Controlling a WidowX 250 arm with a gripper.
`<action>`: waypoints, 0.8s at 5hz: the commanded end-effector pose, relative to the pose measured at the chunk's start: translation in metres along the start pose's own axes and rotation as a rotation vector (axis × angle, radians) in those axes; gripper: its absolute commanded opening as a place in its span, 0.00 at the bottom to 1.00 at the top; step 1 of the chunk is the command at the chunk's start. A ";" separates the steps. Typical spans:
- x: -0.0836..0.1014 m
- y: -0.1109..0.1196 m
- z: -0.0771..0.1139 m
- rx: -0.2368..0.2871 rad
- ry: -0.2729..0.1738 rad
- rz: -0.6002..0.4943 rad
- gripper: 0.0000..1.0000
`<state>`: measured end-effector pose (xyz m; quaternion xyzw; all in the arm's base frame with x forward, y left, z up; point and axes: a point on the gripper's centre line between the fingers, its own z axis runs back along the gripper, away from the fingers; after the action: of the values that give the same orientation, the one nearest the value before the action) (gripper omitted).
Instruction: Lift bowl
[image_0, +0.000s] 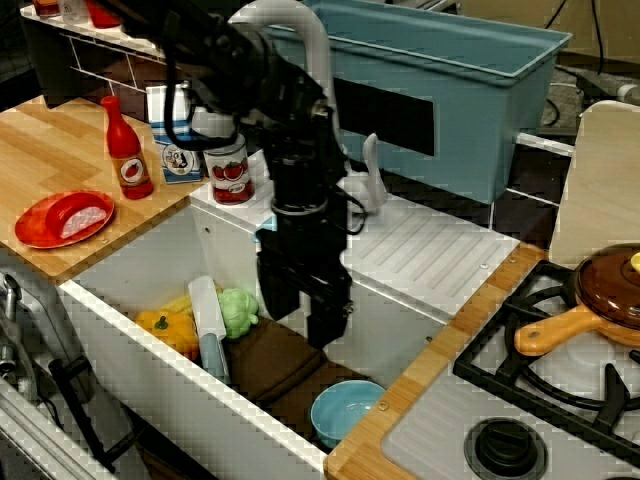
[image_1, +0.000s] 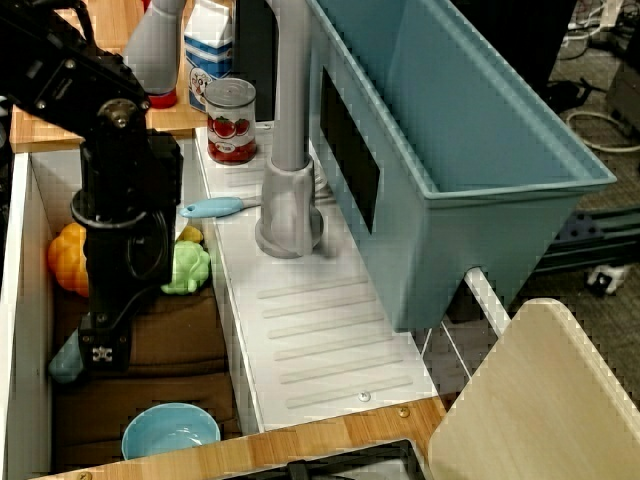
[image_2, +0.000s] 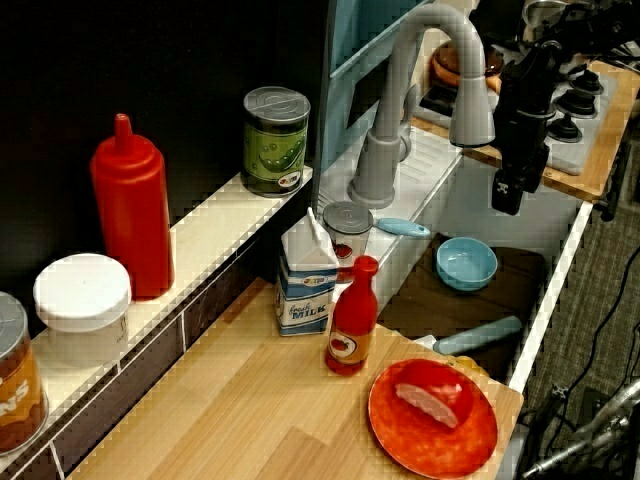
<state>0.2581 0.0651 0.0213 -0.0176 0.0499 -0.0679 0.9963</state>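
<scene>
While the bowl rests upright on the brown mat in the sink's stove-side corner, the gripper hangs above the sink, short of the bowl, apparently poised to descend. Its fingers point downward, parted and holding nothing, touching neither bowl nor mat.

Bowl: smooth glossy plastic.

A wooden counter fills the left of the frame. A dark tiled backsplash rises behind it. Cables trail over grey floor at upper right.
</scene>
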 end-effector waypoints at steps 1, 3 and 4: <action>0.011 0.010 -0.009 -0.016 -0.062 0.078 1.00; 0.017 0.018 -0.053 -0.008 -0.047 0.159 1.00; 0.017 0.030 -0.068 -0.022 -0.037 0.188 1.00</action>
<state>0.2673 0.0857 -0.0584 -0.0318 0.0541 0.0277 0.9976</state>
